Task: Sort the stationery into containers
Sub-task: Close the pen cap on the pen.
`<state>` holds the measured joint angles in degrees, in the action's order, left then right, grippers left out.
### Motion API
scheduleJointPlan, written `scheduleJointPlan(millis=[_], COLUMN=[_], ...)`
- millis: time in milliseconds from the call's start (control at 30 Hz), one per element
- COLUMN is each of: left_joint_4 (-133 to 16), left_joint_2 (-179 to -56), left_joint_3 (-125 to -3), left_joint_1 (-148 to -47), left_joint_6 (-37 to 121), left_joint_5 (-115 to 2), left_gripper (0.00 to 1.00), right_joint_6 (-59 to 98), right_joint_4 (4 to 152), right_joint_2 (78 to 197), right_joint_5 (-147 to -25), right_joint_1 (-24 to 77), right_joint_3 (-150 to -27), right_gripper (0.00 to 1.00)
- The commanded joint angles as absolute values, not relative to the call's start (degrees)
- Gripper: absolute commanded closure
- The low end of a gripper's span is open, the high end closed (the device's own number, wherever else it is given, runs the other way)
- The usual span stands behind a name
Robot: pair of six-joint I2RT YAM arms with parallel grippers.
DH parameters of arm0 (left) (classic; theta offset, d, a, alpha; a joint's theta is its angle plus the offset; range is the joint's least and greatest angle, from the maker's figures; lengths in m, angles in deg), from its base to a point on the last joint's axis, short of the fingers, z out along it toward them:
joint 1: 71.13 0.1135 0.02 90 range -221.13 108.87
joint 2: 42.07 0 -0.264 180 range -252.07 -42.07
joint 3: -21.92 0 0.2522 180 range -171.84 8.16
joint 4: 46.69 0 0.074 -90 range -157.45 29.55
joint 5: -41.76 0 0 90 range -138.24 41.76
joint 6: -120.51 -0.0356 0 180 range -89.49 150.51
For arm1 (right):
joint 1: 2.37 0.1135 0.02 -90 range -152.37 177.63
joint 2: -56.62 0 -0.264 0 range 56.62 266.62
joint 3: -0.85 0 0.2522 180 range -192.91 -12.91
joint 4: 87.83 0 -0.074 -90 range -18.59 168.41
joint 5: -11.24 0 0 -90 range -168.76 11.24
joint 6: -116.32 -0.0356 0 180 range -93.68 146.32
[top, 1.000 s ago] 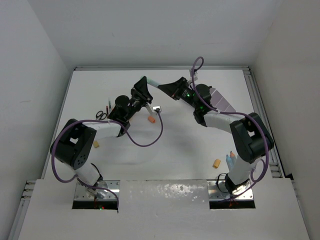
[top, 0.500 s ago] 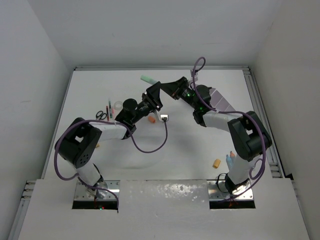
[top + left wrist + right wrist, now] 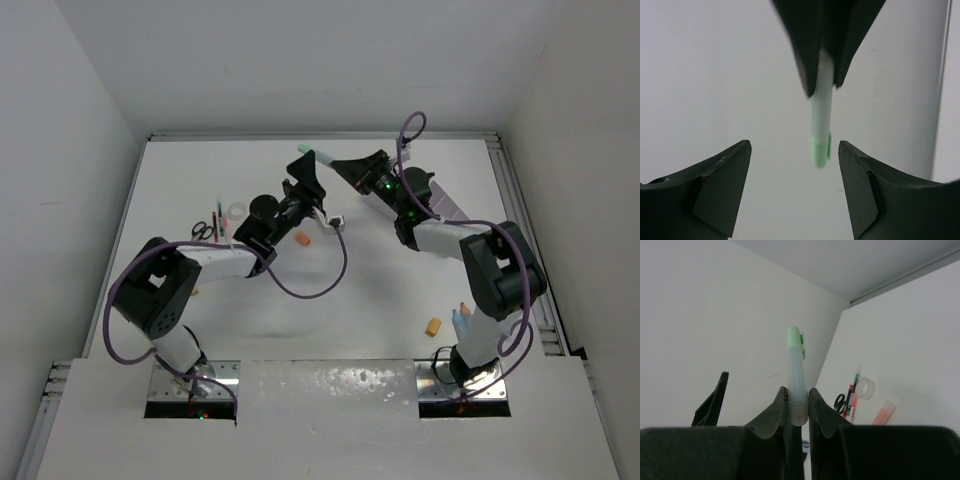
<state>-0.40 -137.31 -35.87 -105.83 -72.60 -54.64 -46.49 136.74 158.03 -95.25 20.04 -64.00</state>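
Note:
My right gripper (image 3: 336, 163) is shut on the clear end of a pale pen with a green cap (image 3: 305, 152) and holds it in the air over the far middle of the table. In the right wrist view the pen (image 3: 795, 371) stands up between my shut fingers (image 3: 771, 412). My left gripper (image 3: 308, 178) is open right by the cap. In the left wrist view the cap (image 3: 819, 147) hangs between its spread fingers (image 3: 722, 170) without touching them. The white organiser with its lilac lining (image 3: 447, 206) stands at the far right, partly hidden by my right arm.
Black scissors (image 3: 203, 230), thin red pens (image 3: 218, 219) and a tape ring (image 3: 236, 210) lie at the left. An orange eraser (image 3: 302, 239) lies below my left gripper. Another eraser (image 3: 433, 326) and blue-capped items (image 3: 460, 317) lie near the right base.
My left gripper has moved right along the pen and now stands open around its green cap. My right gripper still grips the pen and has shifted slightly right and back.

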Motion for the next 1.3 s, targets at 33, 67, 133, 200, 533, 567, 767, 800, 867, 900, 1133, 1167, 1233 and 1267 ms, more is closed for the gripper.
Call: scheduleJointPlan(millis=[33,67,133,200,533,567,767,800,867,900,1133,1167,1233,1267], left_joint_4=[-12.7,-15.86,-18.69,-23.7,-69.17,-67.07,-43.85,-43.41,-41.04,-38.77,-26.99,-25.32,-23.29,-23.19], left_joint_2=[-131.28,-130.06,-128.56,-126.8,-140.57,-141.73,-147.8,-147.8,-147.28,-147.27,-147.45,-147.45,-147.27,-147.45], left_joint_3=[-43.78,-43.87,-43.52,-44.3,-78.75,-79.46,-76.04,-75.95,-75.43,-75.25,-73.41,-72.62,-72.17,-72.0], left_joint_1=[-105.15,-104.28,-103.83,-103.48,-89.18,-86.98,-85.11,-85.28,-85.55,-85.72,-88.09,-88.36,-88.8,-88.8], left_joint_6=[-48.48,-46.42,-41.07,-32.83,25.62,38.29,67.51,66.64,66.98,68.46,76.2,77.34,79.02,79.46], left_joint_5=[-44.03,-44.03,-44.55,-46.04,-84.76,-92.9,-102.21,-102.03,-101.86,-101.6,-99.84,-99.4,-98.7,-97.82], left_gripper=[0.32,0.32,0.32,0.32,0.39,0.43,0.63,0.63,0.62,0.6,0.52,0.51,0.5,0.5], right_joint_6=[-44.44,-44.26,-43.64,-43.03,-42.67,-43.02,-42.59,-42.41,-42.23,-42.15,-41.79,-42.05,-42.41,-42.41], right_joint_4=[141.08,140.99,140.81,140.9,143.18,143.71,144.15,143.98,143.98,144.06,146.35,147.31,147.49,147.41], right_joint_2=[158.05,158.48,158.75,159.1,158.31,158.14,156.47,156.38,156.03,155.85,157.34,157.87,158.31,158.22], right_joint_5=[-94.58,-95.36,-95.37,-95.37,-95.2,-95.19,-94.32,-94.23,-93.88,-93.53,-92.29,-92.21,-92.21,-92.21], right_joint_1=[17.32,16.53,15.91,15.38,14.94,15.03,15.56,15.56,15.82,15.91,17.31,17.31,17.49,17.49], right_joint_3=[-67.22,-68.35,-69.07,-70.12,-70.92,-70.83,-69.6,-69.51,-69.16,-68.98,-70.21,-70.3,-70.56,-70.65], right_gripper=[1.0,1.0,1.0,1.0,1.0,1.0,1.0,1.0,1.0,1.0,1.0,1.0,1.0,1.0])
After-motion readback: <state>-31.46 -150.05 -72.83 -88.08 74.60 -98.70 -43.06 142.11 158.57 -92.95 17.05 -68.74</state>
